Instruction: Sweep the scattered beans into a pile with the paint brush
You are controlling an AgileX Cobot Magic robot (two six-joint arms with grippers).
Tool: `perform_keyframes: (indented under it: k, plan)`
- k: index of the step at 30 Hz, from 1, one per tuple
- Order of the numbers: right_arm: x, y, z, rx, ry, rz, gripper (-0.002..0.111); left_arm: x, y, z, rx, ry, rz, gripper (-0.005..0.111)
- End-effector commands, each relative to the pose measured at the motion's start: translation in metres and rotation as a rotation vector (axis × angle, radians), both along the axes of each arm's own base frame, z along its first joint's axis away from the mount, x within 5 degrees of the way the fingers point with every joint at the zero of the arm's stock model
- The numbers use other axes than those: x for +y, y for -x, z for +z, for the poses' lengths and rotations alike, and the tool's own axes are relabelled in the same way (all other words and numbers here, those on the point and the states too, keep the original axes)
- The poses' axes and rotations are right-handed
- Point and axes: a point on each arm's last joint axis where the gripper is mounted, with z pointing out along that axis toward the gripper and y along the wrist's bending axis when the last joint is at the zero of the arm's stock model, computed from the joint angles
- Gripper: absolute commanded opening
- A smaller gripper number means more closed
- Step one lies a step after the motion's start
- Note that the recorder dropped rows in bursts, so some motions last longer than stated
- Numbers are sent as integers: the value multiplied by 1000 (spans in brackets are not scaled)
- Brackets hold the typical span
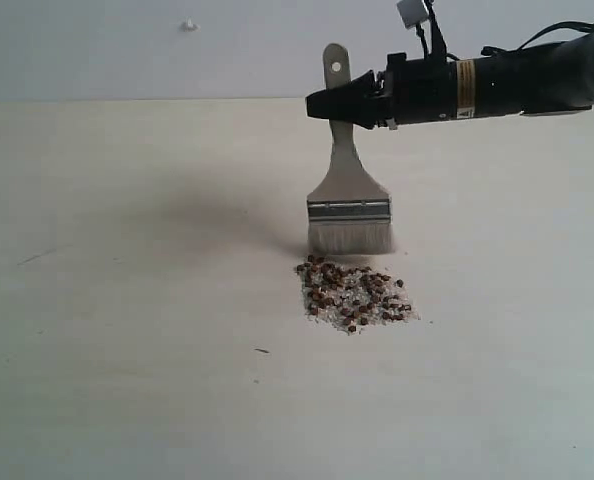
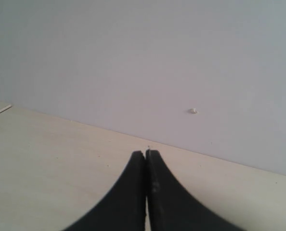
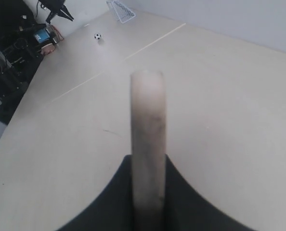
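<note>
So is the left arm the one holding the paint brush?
No, the left fingers are shut on nothing; the right fingers clamp the paint brush handle.

Your exterior camera sits low and near, facing across the table (image 1: 97,400) to the wall (image 1: 77,50). The left wrist camera faces the same wall; both show its small white mark (image 1: 189,25). The right wrist camera looks closely along the paint brush (image 3: 148,125) handle.

Reddish-brown beans (image 1: 355,292) flecked with white grains; cream-handled, silver-ferruled paint brush (image 1: 348,196); black right end effector (image 1: 322,104).
</note>
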Motion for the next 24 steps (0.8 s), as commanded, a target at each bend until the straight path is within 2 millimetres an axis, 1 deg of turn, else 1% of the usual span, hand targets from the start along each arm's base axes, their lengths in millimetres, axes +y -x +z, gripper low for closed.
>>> perform_keyframes:
  k: [1,4,7,10,13,15,17,20,24]
  plan:
    - [2,-1,13,-36,-35,-16,0,0,0,-1,0,2,4,0]
    - [2,0,20,-61,-27,-8,0,0,0,-1,0,2,4,0]
    - [-1,1,35,-94,-29,-13,0,0,0,-1,0,2,4,0]
    - [-4,6,54,-99,-6,-12,0,0,0,-1,0,2,4,0]
    - [-9,3,62,-73,98,-101,0,0,0,-1,0,2,4,0]
    - [-12,7,66,-72,127,-159,0,0,0,-1,0,2,4,0]
    - [-16,13,66,-72,138,-222,0,0,0,-1,0,2,4,0]
    - [-22,27,70,-89,121,-322,0,0,0,-1,0,2,4,0]
    - [-32,56,73,-146,78,-475,0,0,0,-1,0,2,4,0]
